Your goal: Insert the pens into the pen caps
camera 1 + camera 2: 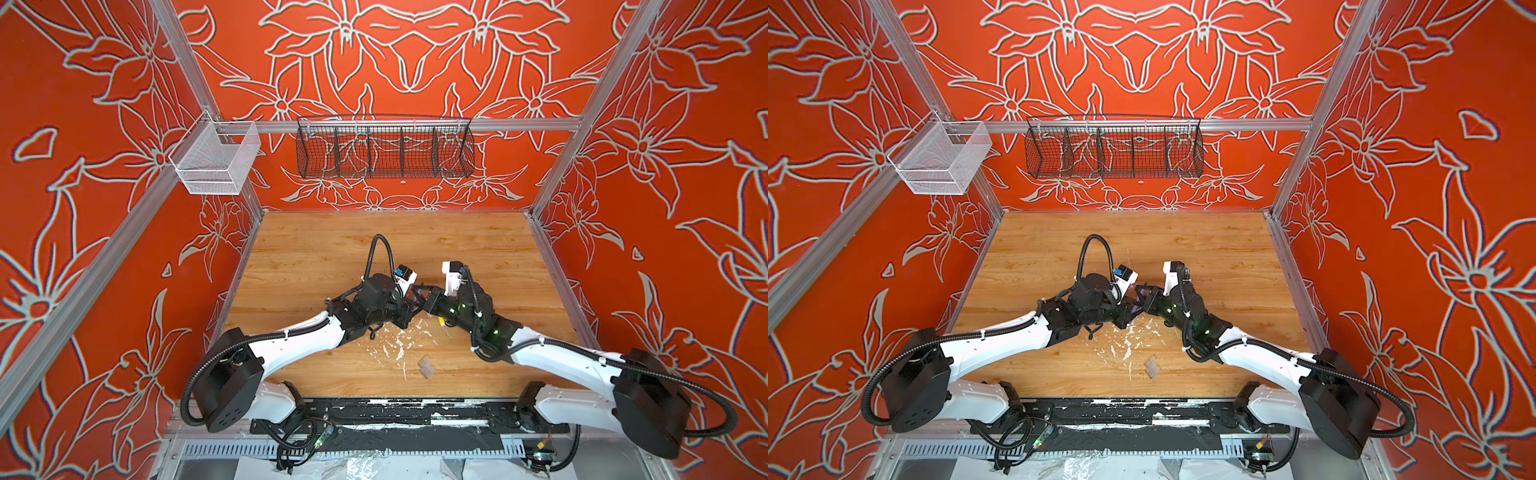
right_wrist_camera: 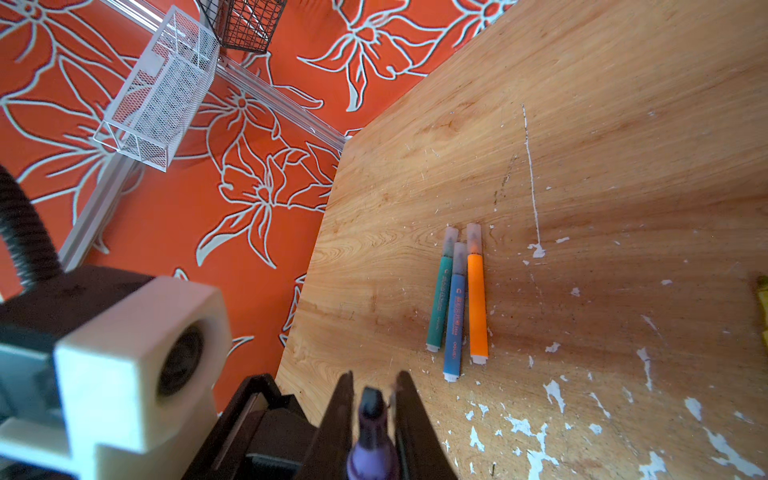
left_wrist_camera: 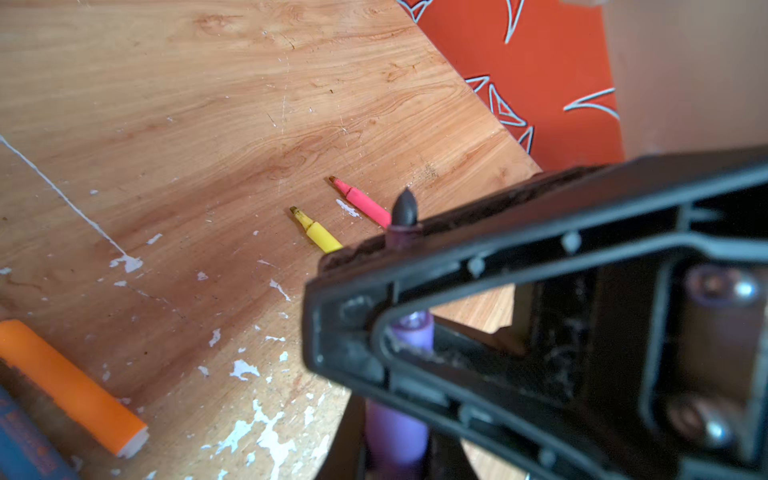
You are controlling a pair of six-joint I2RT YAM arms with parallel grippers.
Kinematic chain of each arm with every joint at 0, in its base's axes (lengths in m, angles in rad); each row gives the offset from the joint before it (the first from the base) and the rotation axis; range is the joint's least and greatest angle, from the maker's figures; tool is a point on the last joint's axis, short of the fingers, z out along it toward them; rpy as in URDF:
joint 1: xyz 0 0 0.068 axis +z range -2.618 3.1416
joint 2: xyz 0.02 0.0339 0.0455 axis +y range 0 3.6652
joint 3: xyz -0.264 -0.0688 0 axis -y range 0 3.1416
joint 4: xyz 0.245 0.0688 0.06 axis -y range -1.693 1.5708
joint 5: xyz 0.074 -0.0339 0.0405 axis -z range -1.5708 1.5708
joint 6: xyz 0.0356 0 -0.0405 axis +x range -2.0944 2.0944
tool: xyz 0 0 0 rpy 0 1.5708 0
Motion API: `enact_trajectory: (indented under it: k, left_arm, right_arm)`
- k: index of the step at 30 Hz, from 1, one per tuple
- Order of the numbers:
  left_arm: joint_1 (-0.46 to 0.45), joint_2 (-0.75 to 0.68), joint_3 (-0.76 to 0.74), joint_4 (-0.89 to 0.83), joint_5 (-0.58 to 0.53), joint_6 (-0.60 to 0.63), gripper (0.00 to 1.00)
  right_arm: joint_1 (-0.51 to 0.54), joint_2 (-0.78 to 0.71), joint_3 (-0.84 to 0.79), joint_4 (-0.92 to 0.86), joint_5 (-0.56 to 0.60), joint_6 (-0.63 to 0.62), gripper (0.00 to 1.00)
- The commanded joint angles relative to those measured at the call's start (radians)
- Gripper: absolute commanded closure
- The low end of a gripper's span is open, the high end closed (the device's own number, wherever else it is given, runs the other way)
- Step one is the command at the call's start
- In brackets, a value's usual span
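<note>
Both grippers meet over the middle of the table, left gripper (image 1: 414,296) against right gripper (image 1: 426,296). Both are shut on one purple pen (image 3: 397,432): the left gripper (image 3: 395,444) on its barrel, the right gripper (image 2: 372,401) nearer the dark bare tip (image 3: 405,212), which pokes out past its fingers. Green (image 2: 439,303), blue (image 2: 454,316) and orange (image 2: 476,307) pens lie side by side with clear pen caps (image 2: 473,239) on them. The yellow pen (image 3: 321,237) and the pink pen (image 3: 360,200) lie uncapped. Loose clear caps lie near the front.
White paint flecks (image 1: 399,349) scatter the wooden table (image 1: 316,257) under the grippers. A white mesh basket (image 1: 216,160) and a black wire basket (image 1: 384,151) hang on the rails above the back. The left wrist camera block (image 2: 137,357) sits close beside the right gripper.
</note>
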Motion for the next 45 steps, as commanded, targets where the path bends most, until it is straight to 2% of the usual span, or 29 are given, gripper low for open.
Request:
enact_trajectory:
  k: [1, 2, 3, 6, 8, 10, 14, 18, 21, 24, 32, 45]
  left_arm:
    - [-0.003, -0.016, 0.001, 0.028, 0.015, 0.007, 1.0]
    - [-0.003, -0.015, 0.002, 0.025, 0.008, -0.001, 1.0]
    - [-0.003, -0.015, 0.005, 0.021, 0.003, -0.008, 1.0]
    - [0.008, -0.024, 0.002, 0.02, 0.014, -0.023, 1.0]
    - [0.023, -0.041, -0.009, 0.022, 0.015, -0.034, 1.0]
    - [0.048, -0.067, -0.037, 0.04, 0.021, -0.059, 1.0]
    - [0.135, -0.102, -0.128, 0.147, 0.072, -0.153, 1.0]
    - [0.241, -0.101, -0.177, 0.199, 0.122, -0.228, 1.0]
    - [0.281, -0.109, -0.19, 0.203, 0.13, -0.236, 1.0]
    - [0.285, -0.137, -0.191, 0.189, 0.124, -0.196, 1.0]
    - [0.285, -0.214, -0.218, 0.19, 0.094, -0.174, 1.0]
    - [0.285, -0.217, -0.219, 0.188, 0.084, -0.167, 1.0]
  right_arm:
    - [0.014, 0.0, -0.015, 0.044, 0.016, 0.039, 0.96]
    - [0.015, -0.001, -0.016, 0.041, 0.017, 0.036, 0.95]
    - [0.015, -0.003, -0.016, 0.037, 0.016, 0.036, 0.89]
    - [0.014, -0.029, -0.005, -0.016, 0.007, 0.016, 0.61]
    - [0.015, -0.066, 0.006, -0.091, -0.006, 0.005, 0.53]
    - [0.022, -0.125, 0.024, -0.194, -0.012, -0.019, 0.5]
    - [0.093, -0.229, 0.064, -0.493, 0.082, -0.092, 0.5]
    - [0.16, -0.282, 0.041, -0.657, 0.129, -0.104, 0.5]
    - [0.214, -0.299, 0.015, -0.76, 0.185, -0.097, 0.5]
    - [0.252, -0.296, -0.004, -0.842, 0.232, -0.082, 0.51]
    - [0.309, -0.252, -0.049, -0.856, 0.239, -0.031, 0.52]
    - [0.34, -0.118, -0.064, -0.836, 0.239, 0.004, 0.56]
